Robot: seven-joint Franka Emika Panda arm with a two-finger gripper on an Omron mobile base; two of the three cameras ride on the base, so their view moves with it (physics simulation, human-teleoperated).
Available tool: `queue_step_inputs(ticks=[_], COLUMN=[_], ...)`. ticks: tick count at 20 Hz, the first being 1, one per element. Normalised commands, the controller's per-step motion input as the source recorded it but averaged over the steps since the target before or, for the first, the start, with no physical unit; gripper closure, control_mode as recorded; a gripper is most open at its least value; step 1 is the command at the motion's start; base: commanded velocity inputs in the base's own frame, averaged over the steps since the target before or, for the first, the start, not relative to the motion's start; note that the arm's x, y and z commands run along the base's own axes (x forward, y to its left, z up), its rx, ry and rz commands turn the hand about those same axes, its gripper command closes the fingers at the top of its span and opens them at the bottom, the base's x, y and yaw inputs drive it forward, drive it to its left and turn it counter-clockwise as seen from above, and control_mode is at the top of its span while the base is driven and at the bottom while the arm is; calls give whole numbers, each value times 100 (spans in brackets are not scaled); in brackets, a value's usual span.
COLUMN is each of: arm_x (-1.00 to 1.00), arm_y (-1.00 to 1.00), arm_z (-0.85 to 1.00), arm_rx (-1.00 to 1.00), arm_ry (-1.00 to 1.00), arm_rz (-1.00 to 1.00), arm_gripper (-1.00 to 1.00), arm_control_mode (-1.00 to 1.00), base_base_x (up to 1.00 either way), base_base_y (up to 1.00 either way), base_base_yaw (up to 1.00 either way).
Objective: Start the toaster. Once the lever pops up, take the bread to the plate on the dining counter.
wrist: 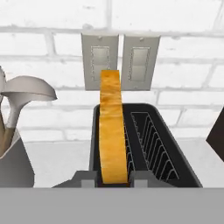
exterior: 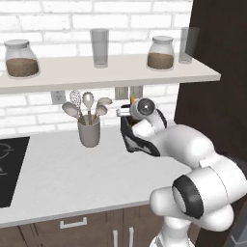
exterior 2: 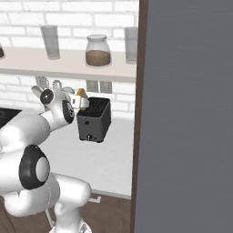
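The toaster (exterior 2: 94,121) is a dark grey box standing on the light grey worktop against the brick wall. In the left base view my arm covers most of the toaster (exterior: 126,140). My gripper (wrist: 113,179) is shut on the bread (wrist: 112,131), seen edge-on as an orange-yellow crust standing over the left slot of the toaster (wrist: 148,144). From the right base view, the gripper (exterior 2: 82,98) hangs just above the toaster's left top edge, with a bit of the bread (exterior 2: 81,92) showing. The right slot is empty. The plate and the dining counter are out of view.
A grey utensil cup (exterior: 89,131) with spoons stands left of the toaster. A shelf (exterior: 111,75) with jars and glasses hangs low overhead. A tall dark panel (exterior 2: 186,113) rises close on the right. A black cooktop (exterior: 9,164) lies far left. Two light switches (wrist: 120,61) sit behind.
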Motion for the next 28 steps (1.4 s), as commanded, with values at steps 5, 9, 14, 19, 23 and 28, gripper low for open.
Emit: queue_step_inputs(ticks=[5,9,14,19,23,28], arm_x=[-97,-100,-99,-100,-100,-100], arm_y=[3,0,0,0,-17,-52], arm_z=[42,73,90,68,30,6], arm_rx=[0,0,0,0,3,4], arm_ry=[0,6,14,31,21,12], arm_rz=[1,1,0,0,0,0], arm_gripper=[100,100,100,100,100,100], arm_control_mode=[-100,-100,-100,-100,-100,-100], base_base_x=[0,0,0,0,0,0], base_base_y=[0,0,0,0,0,0], base_base_yaw=[0,0,0,0,0,0])
